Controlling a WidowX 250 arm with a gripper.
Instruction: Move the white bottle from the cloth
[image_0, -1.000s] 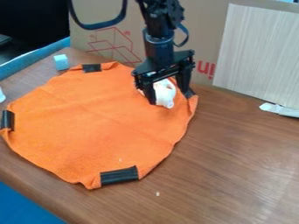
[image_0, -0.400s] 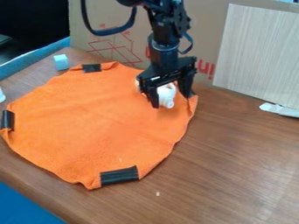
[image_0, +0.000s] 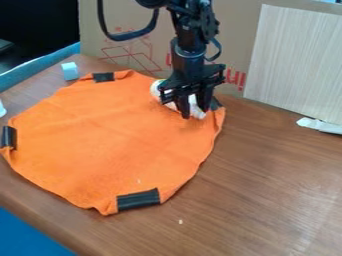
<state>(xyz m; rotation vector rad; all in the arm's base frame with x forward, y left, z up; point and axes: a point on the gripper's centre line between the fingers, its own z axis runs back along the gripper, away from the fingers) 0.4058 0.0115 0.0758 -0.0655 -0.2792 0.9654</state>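
**White rounded bottle (image_0: 196, 112) not yet caught as the black two-finger gripper (image_0: 195, 113) squeezes in!**

And there's the change! A moment ago those jaws stood wide astride the bottle; now they've drawn well inward, only a narrow gap left, and white shows right between them. That isn't a grip on the bottle yet.

Where's the prize? On the orange fabric cloth (image_0: 113, 140), over by the far right edge, lying aslant by the look of it, one end poking out between the fingers and more white now showing to the left of the gripper. So it has shifted a touch in the squeeze. The cloth has crept a little too: watch the black strip (image_0: 138, 199) at the near edge, nudged slightly right.

What does it mean for the task? The grasp isn't made yet, and the bottle hasn't left the cloth. Next it wants a grip and a straight lift, then a carry clear of the orange and down to the brown wood-grain table (image_0: 267, 175), with bare wood just beyond that right edge. The danger: a rounded side rolling out, or fabric pinched in and dragged along with it!
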